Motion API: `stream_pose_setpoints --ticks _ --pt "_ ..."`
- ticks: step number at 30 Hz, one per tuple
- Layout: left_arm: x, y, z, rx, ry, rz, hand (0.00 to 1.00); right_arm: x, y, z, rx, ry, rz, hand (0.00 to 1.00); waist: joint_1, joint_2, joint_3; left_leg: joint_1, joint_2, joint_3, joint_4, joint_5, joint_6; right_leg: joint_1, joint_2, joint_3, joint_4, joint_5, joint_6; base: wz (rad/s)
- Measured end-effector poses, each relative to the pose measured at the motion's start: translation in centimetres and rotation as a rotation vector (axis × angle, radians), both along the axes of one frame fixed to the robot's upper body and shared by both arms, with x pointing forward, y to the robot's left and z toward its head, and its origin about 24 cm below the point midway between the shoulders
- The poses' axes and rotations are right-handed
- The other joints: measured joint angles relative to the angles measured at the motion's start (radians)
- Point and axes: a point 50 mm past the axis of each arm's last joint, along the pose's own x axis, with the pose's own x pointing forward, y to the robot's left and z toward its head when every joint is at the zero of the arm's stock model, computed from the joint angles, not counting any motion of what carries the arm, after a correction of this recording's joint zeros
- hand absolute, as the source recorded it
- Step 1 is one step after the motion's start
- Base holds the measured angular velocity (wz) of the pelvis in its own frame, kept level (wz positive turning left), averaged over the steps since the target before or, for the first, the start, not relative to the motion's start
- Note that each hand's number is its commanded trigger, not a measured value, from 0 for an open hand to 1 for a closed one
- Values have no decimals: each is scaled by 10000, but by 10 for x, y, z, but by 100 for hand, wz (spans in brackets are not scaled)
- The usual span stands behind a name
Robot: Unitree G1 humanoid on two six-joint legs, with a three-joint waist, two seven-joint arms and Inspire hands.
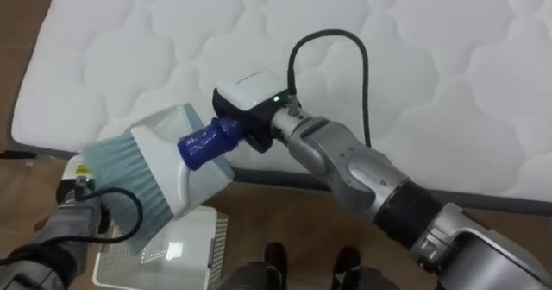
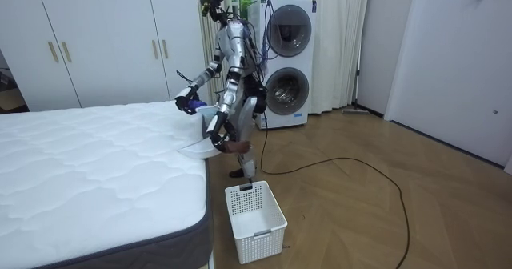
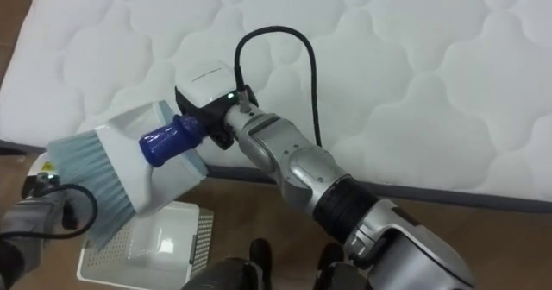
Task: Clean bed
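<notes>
"One thing settles the next sweep: which way does the brush run from the right hand?"

"Down and to the robot's left. The blue handle comes out of that hand, which is clamped round it, and the long axis slants away to the pale bristles at the far end."

"Where does that put the bristles against the bed?"

"Off it, it seems. The right hand sits over the bed's near edge, while the head hangs past that edge, above the floor and the basket (white, standing by the robot's feet). The quilted top lies up and to the right of the bristles, and no crumbs or litter can be made out on it."

"Which arm is nearer the work, then?"

"The right, plainly; it carries the tool. The left hand is low at the bed's side, under the brush head, and its fingers are nearly together, most likely holding something."

"So the coming move?"

"Probably a swing of the head back over the edge and onto the top, bristles turned down."
</notes>
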Motion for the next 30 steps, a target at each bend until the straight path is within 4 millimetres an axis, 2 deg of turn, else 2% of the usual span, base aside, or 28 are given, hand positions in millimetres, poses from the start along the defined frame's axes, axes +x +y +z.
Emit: stream_pose_setpoints --ticks 5,13,18,21,24,27,28,30 --pt "-5 0 -4 -67 108 -10 100 -2 1 -2 -172 247 161 100 4 41 -27 19 -6 -6 -15 2 0 15 -11 -17 20 4 -3 0" --pt "-8 1 -6 -75 6 -76 100 -3 2 -2 889 956 164 100 3 39 -29 189 -30 26 -30 1 0 70 -21 110 156 11 0 -3" --pt "-4 -9 -6 -389 -681 -443 100 2 -12 -5 1434 1025 -235 100 -55 39 -28 275 -102 -105 -18 3 4 231 -124 -46 165 3 12 9" --pt "2 -21 -5 -906 -1237 -625 100 6 -30 -9 1838 1019 -728 100 -104 53 -19 286 -160 -308 52 24 43 434 -181 -230 109 -26 62 21" --pt "12 -37 4 -1343 -2172 -1235 100 9 -59 -23 2818 1329 -2051 100 -159 55 -19 380 -199 -448 46 70 128 628 -328 -421 88 -68 126 17" --pt "15 -41 8 -1687 -2852 -1395 100 9 -79 -31 3418 1321 -2954 100 -321 53 -20 462 -248 -456 41 73 173 722 -375 -422 81 -67 169 2" --pt "14 -41 9 -1766 -2967 -1355 100 9 -84 -32 3557 1317 -3113 98 -361 53 -20 500 -249 -457 41 65 186 764 -372 -415 68 -64 177 0" --pt "9 -45 9 -2213 -3518 -1294 100 11 -109 -36 4164 1148 -4005 90 -539 52 -21 682 -286 -528 -121 66 208 985 -367 -443 -44 -46 219 2"
